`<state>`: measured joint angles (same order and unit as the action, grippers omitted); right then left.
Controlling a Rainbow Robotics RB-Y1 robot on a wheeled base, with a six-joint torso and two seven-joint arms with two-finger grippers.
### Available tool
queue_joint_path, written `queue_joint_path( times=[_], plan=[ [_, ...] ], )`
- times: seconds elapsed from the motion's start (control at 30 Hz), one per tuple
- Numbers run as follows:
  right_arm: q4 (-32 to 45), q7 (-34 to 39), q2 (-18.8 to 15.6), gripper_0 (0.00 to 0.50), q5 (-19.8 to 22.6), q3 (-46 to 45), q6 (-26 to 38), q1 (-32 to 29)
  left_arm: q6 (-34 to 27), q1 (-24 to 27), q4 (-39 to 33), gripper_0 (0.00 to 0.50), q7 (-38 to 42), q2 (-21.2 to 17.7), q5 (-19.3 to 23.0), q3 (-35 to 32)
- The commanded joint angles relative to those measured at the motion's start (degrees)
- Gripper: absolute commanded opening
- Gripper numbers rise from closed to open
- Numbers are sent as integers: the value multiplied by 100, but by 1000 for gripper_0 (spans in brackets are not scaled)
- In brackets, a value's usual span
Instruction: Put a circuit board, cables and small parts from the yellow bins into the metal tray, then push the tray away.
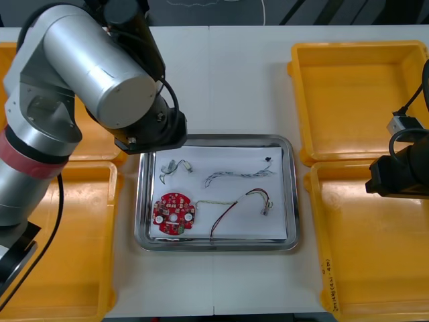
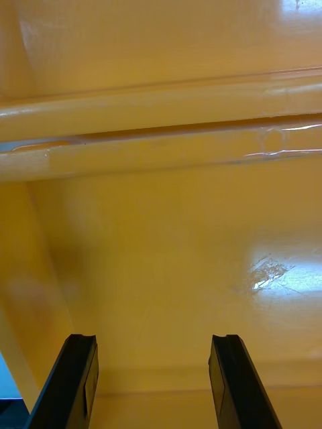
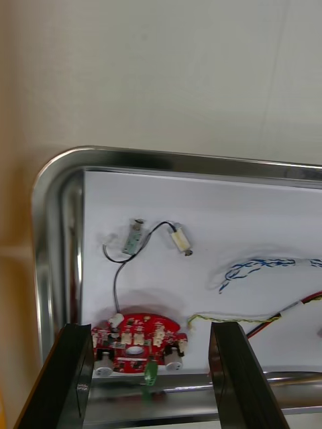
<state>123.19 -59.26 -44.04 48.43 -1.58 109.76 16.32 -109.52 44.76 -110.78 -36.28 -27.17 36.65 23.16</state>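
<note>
Rim of the metal tray: bare metal, polished to a mirror gloss. Its floor is covered by a white sheet, paper-like and matt. The yellow bin at 2 o'clock from the tray is smooth, glossy moulded plastic, with bright glare patches on floor and rim. The table is light, smooth and matt. The red circuit board, at 8 o'clock inside the tray, has a semi-gloss face with small shiny metal caps. The left arm housing is silver with a satin sheen. The black fingers look matt, like hard plastic.
</note>
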Motion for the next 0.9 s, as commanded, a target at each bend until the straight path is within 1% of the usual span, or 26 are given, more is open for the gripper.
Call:
queue_joint_path(
  times=[0.03,0.1,0.3,0.33,0.43,0.63,0.9],
  plan=[
    [39,-173,27,481,79,-185,24,-50,-48,-46,-295,500,42,-605,378,-348],
    [39,-165,27,481,88,-185,24,-50,-48,-46,-303,500,33,-816,562,-436],
    [39,-165,27,481,123,-185,24,-59,-48,-107,-312,500,-64,-1203,914,-638],
    [39,-165,27,479,123,-185,24,-50,-48,-134,-321,500,-72,-1238,923,-673],
    [39,-165,36,483,141,-185,24,-50,-48,-424,-488,500,-195,-1440,966,-945],
    [39,-165,27,480,167,-185,24,-59,-48,-1039,-752,500,-811,-1563,949,-1631],
    [39,-191,27,482,211,-185,24,-50,-48,-1549,-840,500,-1435,-1888,1037,-2246]
  ],
)
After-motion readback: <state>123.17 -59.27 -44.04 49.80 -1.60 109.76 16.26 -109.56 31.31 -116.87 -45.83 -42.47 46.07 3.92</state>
